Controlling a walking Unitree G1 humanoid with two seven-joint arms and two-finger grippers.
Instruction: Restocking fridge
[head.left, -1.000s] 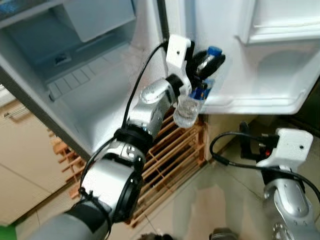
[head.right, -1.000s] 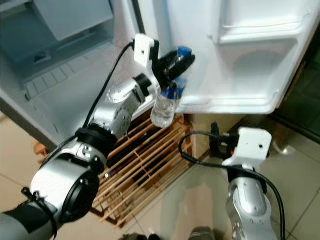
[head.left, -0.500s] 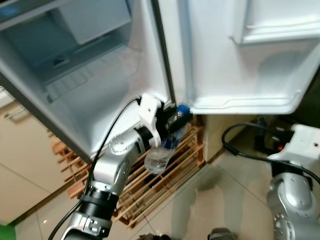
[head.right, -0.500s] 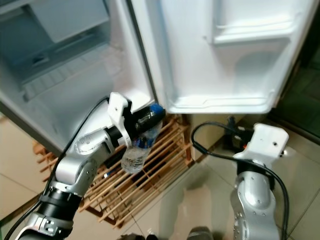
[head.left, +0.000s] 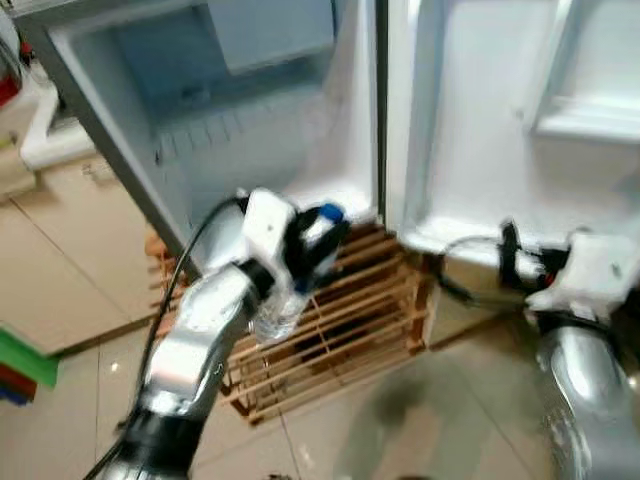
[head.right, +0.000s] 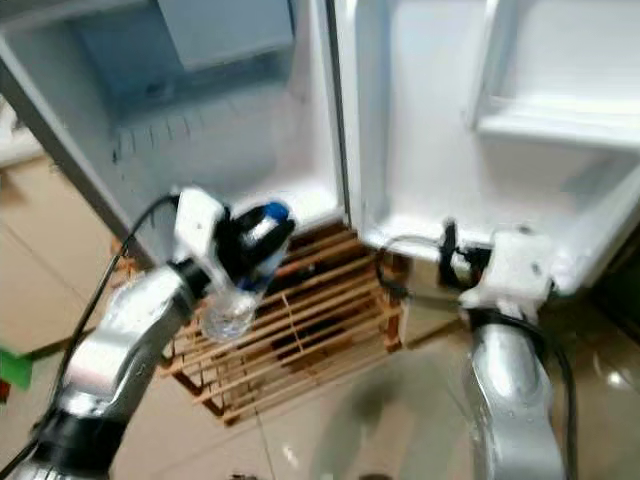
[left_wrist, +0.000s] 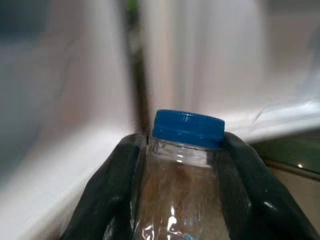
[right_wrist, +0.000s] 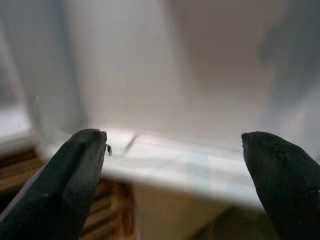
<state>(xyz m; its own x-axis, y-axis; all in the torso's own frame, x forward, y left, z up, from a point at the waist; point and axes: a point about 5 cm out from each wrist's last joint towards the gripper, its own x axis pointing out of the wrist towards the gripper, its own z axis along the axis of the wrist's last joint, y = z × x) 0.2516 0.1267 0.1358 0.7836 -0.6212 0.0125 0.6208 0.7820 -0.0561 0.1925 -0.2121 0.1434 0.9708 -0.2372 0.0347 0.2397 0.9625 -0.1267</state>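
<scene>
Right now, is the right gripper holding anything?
No, the right gripper has its two black fingers spread wide with nothing between them, facing the white fridge door.

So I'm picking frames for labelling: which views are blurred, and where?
Both eye views are motion-smeared throughout; left wrist view is sharp on the bottle cap and the left hand, background soft; right wrist view has the right hand clear, fridge door hazy.

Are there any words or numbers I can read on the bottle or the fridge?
No words or numbers can be read anywhere.
Water bottle held in the left tool: a blue band shows in the head views, but it is too blurred to read; the blue cap looks plain.
Fridge door and fridge inside: no text shows.
</scene>
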